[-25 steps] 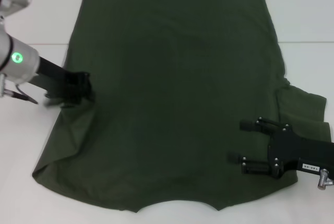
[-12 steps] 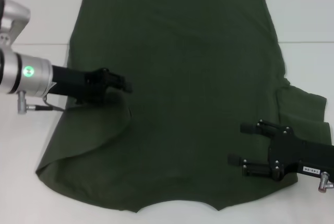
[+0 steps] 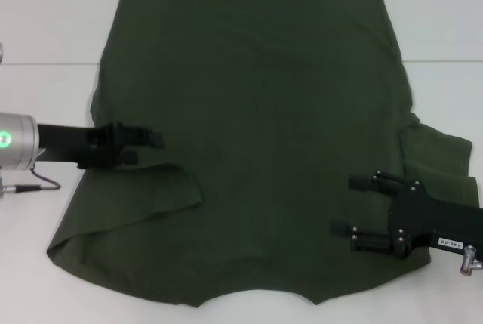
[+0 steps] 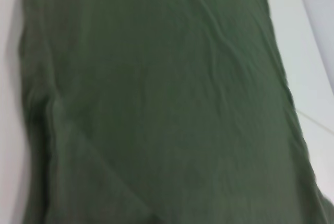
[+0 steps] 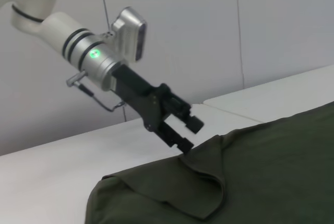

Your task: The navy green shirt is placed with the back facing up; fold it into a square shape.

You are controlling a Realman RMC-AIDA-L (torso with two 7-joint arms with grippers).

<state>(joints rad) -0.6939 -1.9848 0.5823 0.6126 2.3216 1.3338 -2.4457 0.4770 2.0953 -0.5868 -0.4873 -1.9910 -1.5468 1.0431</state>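
Cloth fills the scene: the navy green shirt (image 3: pixel 256 135), a large dark olive short-sleeved cotton tee, lies spread flat on the white table (image 3: pixel 53 29) with its plain back up, hem at the far edge and neckline curve nearest the robot. On its left side the sleeve (image 3: pixel 143 195) is turned in over the body, a soft diagonal flap lying on the cloth with a raised crease along its fold. On the right, the other sleeve (image 3: pixel 441 158) is spread outward on the table.

Over at the left edge, the left gripper (image 3: pixel 143 145), black with a silver wrist and a green light, hangs tilted downward just above that folded flap, pointing in toward the shirt's middle. From the right wrist view the left gripper (image 5: pixel 187 132) shows its two black fingers (image 5: pixel 195 124) parted with nothing between them, the lower tip right at the peak of the folded cloth; whether it touches is hard to call.

The right gripper (image 3: pixel 355 207) sits low over the shirt's right side near the armhole, its two dark fingers (image 3: pixel 366 245) spread apart and empty, aimed across the fabric. The left wrist view shows only green cloth and a strip of table.
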